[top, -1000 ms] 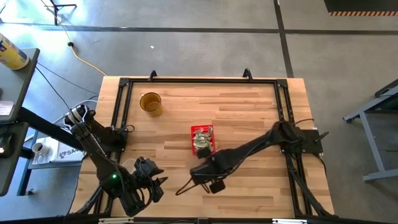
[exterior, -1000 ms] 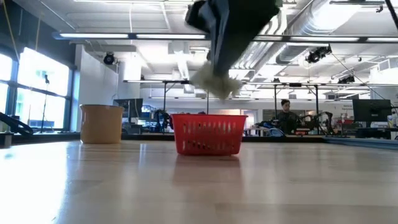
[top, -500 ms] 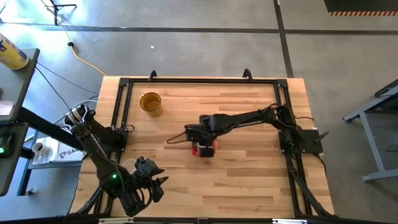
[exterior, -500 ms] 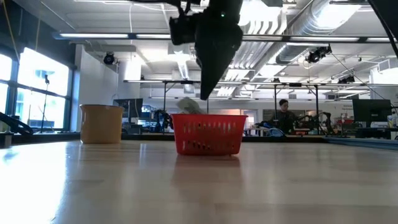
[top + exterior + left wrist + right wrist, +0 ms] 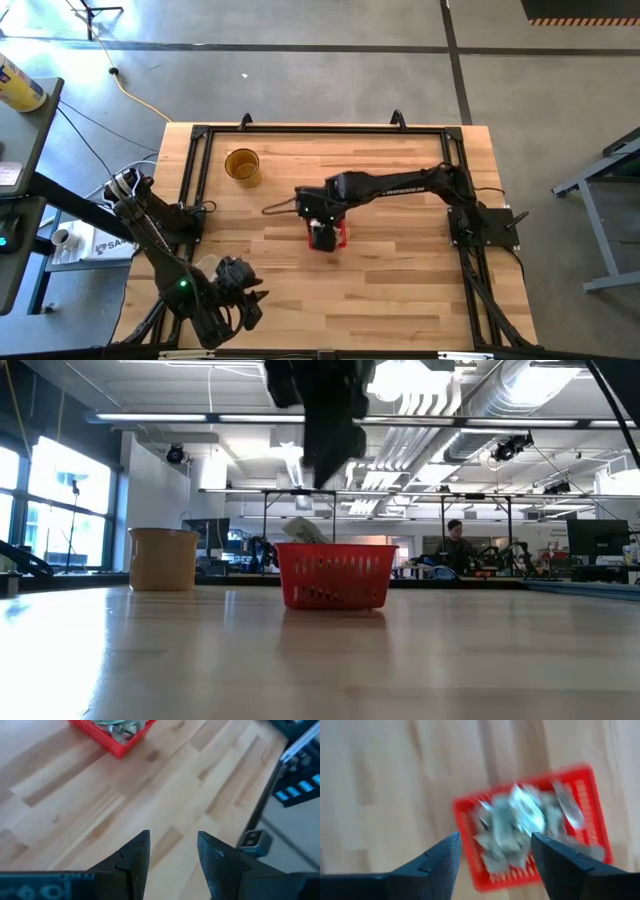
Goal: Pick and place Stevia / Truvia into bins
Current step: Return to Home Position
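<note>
The red basket stands in the middle of the table, and its rim shows in the right wrist view. It holds a heap of pale Stevia sachets, one of which pokes above the rim. My right gripper hangs open right above the basket, pointing down, with nothing between its fingers. My left gripper waits open over the table's near left corner, looking toward the basket.
A round amber cup stands at the far left of the table, well apart from the basket. A black frame runs along the table's edges. Bare wood lies on the near side of the basket.
My right gripper, carrying a pale clump of sachets, has swung from the table's near side toward the far edge and over the basket, rolling its wrist. It has let go there, and the sachets have dropped into the basket. The left arm has kept still.
</note>
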Robot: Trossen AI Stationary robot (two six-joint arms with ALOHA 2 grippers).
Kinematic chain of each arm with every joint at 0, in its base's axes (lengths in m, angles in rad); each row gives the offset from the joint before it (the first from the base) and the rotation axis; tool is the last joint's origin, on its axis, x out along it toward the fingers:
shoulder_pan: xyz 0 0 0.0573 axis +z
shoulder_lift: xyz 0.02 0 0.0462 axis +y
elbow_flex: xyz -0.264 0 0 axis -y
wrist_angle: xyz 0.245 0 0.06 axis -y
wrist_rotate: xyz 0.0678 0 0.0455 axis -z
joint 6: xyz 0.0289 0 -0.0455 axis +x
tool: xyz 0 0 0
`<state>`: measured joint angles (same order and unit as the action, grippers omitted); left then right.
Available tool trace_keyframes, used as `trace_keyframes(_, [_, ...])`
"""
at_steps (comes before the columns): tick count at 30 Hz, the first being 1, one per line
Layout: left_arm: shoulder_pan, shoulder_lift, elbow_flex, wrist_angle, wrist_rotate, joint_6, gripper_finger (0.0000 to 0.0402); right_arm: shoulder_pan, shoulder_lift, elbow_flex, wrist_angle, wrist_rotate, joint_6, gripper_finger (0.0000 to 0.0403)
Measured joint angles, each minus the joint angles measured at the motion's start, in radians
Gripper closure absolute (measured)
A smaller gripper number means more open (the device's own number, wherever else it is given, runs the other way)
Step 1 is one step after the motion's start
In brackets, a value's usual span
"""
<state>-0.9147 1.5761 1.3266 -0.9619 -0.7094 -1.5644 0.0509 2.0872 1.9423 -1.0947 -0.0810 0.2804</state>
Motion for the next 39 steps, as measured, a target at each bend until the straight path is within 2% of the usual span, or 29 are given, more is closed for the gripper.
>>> trace_keyframes(4, [0.025, -0.001, 0.000, 0.043, -0.008, -0.011, 0.0202, -0.003, -0.012, 0.008, 0.045, -0.126, -0.039, 0.0160])
trace_keyframes(8, [0.041, -0.002, 0.000, 0.047, 0.013, -0.011, 0.0202, 0.052, -0.130, -0.166, 0.106, -0.159, -0.044, 0.0160])
trace_keyframes(11, [0.057, -0.002, 0.000, 0.046, 0.022, -0.011, 0.0202, 0.094, -0.317, -0.386, 0.289, -0.173, 0.051, 0.0159])
trace_keyframes(15, [0.088, -0.002, 0.000, 0.047, 0.019, 0.011, 0.0202, 0.117, -0.620, -0.706, 0.560, -0.124, 0.179, 0.0159])
trace_keyframes(19, [0.146, -0.002, 0.000, 0.075, 0.046, 0.077, 0.0202, 0.092, -0.911, -0.958, 0.680, -0.081, 0.202, 0.0159])
trace_keyframes(24, [0.261, -0.045, 0.000, 0.211, 0.053, 0.326, 0.0202, 0.008, -1.265, -1.162, 0.690, -0.074, 0.184, 0.0159])
trace_keyframes(30, [0.381, -0.213, 0.001, 0.506, 0.023, 0.806, 0.0202, -0.054, -1.684, -1.356, 0.834, -0.079, 0.175, 0.0159])
trace_keyframes(32, [0.404, -0.263, 0.001, 0.552, 0.033, 0.942, 0.0202, -0.057, -1.790, -1.412, 0.839, -0.075, 0.178, 0.0159])
trace_keyframes(36, [0.420, -0.344, -0.004, 0.562, 0.045, 1.120, 0.0202, -0.058, -1.981, -1.515, 0.850, -0.034, 0.192, 0.0159])
trace_keyframes(39, [0.417, -0.420, -0.076, 0.648, 0.050, 1.220, 0.0202, -0.057, -2.084, -1.581, 0.905, 0.014, 0.176, 0.0159])
